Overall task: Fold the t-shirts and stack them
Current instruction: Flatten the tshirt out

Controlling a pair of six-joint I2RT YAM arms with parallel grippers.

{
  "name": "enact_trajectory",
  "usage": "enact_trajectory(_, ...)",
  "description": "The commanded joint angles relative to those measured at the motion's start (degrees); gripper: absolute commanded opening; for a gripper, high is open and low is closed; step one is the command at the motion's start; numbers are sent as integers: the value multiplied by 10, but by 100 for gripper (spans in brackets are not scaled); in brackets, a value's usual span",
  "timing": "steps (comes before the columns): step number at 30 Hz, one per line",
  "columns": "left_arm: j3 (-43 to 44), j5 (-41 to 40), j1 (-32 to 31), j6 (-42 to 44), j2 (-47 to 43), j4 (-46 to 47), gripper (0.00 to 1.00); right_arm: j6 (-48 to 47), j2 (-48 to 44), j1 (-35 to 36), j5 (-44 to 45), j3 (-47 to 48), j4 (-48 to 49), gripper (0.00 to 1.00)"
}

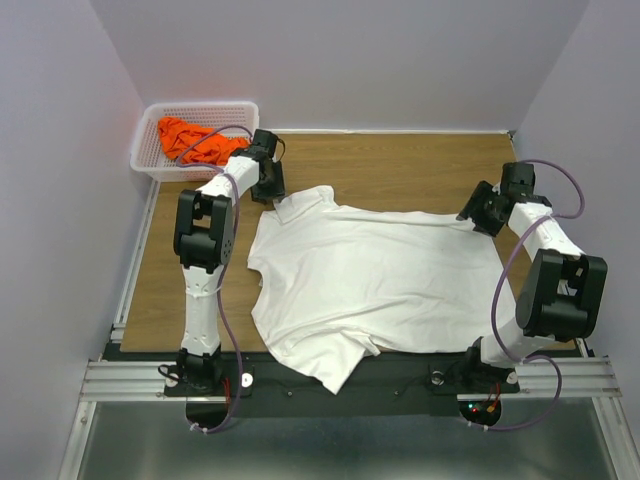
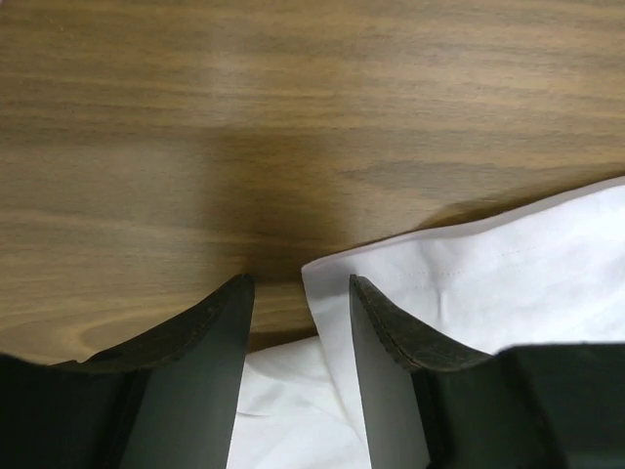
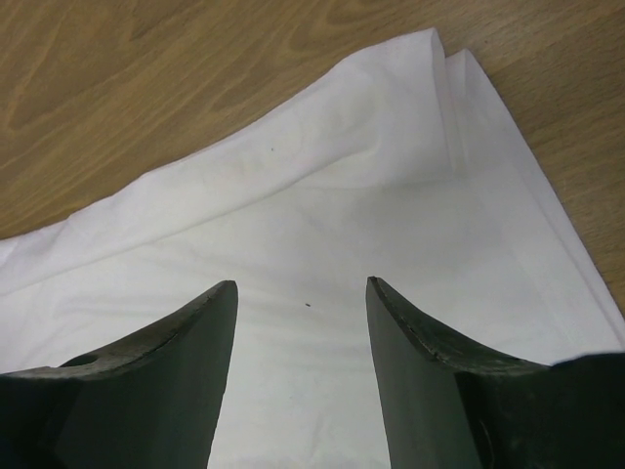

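Note:
A white t-shirt [image 1: 375, 280] lies spread across the wooden table, one lower corner hanging over the near edge. My left gripper [image 1: 270, 188] is open at the shirt's far left corner; in the left wrist view the gripper [image 2: 301, 283] straddles the white cloth edge [image 2: 469, 274]. My right gripper [image 1: 478, 215] is open at the shirt's far right corner; in the right wrist view the gripper [image 3: 303, 288] hovers over the white cloth [image 3: 322, 225]. An orange t-shirt [image 1: 190, 140] lies crumpled in the basket.
A white mesh basket [image 1: 150, 135] stands at the far left corner against the wall. Bare wood table [image 1: 400, 165] shows beyond the shirt. Grey walls close in on the left, right and back.

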Motion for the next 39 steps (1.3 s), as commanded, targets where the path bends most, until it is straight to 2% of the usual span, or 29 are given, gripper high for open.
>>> enact_trajectory(1,27,5,-1,13,-6,5,54,-7,2,-3,-10,0,10,61)
enact_trajectory(12,-15,5,-14,23,-4,23,47,-4,7,-3,-13,-3,13,62)
enact_trajectory(18,-26,-19,-24,24,2,25,38,-1,12,-4,-10,-3,17,62)
enact_trajectory(21,-24,-41,-28,30,8,24,27,-2,12,-3,9,0,17,62)
enact_trajectory(22,-22,-43,-28,33,8,23,19,-2,12,-3,20,2,17,62)
enact_trajectory(25,-13,-51,-29,40,1,23,11,5,21,-3,67,7,17,62)
enact_trajectory(26,-8,-55,-29,42,-4,23,2,18,25,-3,82,12,16,62)
enact_trajectory(27,3,-61,-28,44,-13,23,0,28,29,-3,88,14,16,61)
enact_trajectory(32,43,-65,-29,63,-45,26,0,57,63,-4,137,40,22,61)
enact_trajectory(39,86,-62,-28,71,-84,43,0,26,119,-4,156,110,56,59)
